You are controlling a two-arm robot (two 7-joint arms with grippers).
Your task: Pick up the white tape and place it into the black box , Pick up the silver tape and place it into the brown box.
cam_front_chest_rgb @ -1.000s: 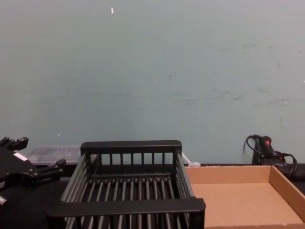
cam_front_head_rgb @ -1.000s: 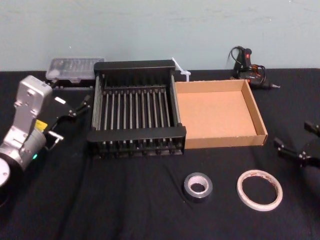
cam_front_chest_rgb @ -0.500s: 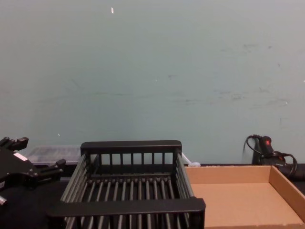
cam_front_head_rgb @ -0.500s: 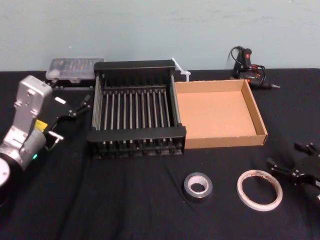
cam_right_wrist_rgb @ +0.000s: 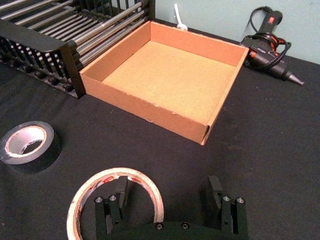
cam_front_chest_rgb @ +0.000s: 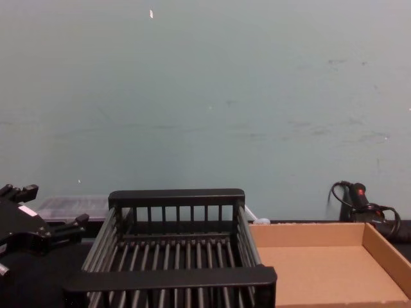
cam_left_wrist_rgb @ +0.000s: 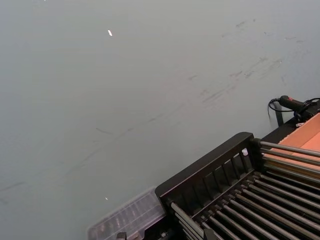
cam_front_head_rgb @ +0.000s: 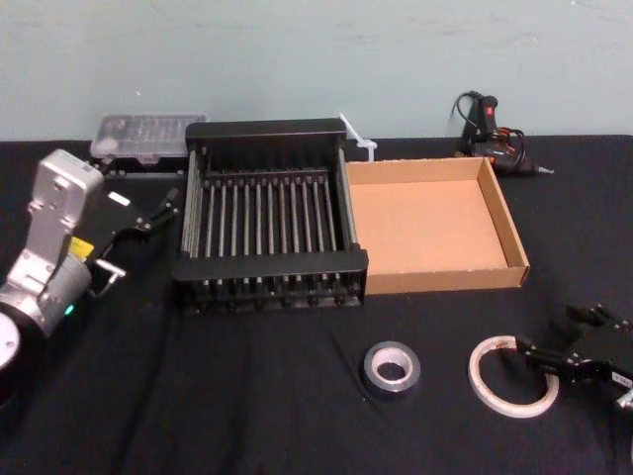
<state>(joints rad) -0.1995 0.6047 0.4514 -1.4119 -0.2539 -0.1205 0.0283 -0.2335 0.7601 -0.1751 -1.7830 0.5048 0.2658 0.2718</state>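
The white tape [cam_front_head_rgb: 495, 391] [cam_right_wrist_rgb: 142, 181] lies flat on the black cloth at the front right. My right gripper [cam_front_head_rgb: 560, 336] [cam_right_wrist_rgb: 168, 199] hangs open just over it: one finger stands inside the ring, the other outside, and the ring's right rim runs between them. To its left lies the silver tape [cam_front_head_rgb: 393, 369] [cam_right_wrist_rgb: 47, 149], flat and untouched. The black box [cam_front_head_rgb: 267, 265] [cam_right_wrist_rgb: 35, 42] [cam_front_chest_rgb: 173, 277] sits mid-table with the brown box [cam_front_head_rgb: 445, 279] [cam_right_wrist_rgb: 145, 107] [cam_front_chest_rgb: 379, 247] against its right side. My left gripper [cam_front_head_rgb: 153, 211] [cam_front_chest_rgb: 51, 206] rests open, left of the black box.
A clear plastic case [cam_front_head_rgb: 148, 134] lies behind the black box at the back left. A black glue gun [cam_front_head_rgb: 490, 129] [cam_right_wrist_rgb: 267, 47] with its cable sits behind the brown box. Bare black cloth stretches along the front left.
My right gripper has moved in from the right edge toward the near left and down, so that its fingers now straddle the white tape's rim. The left arm and both tapes have stayed still.
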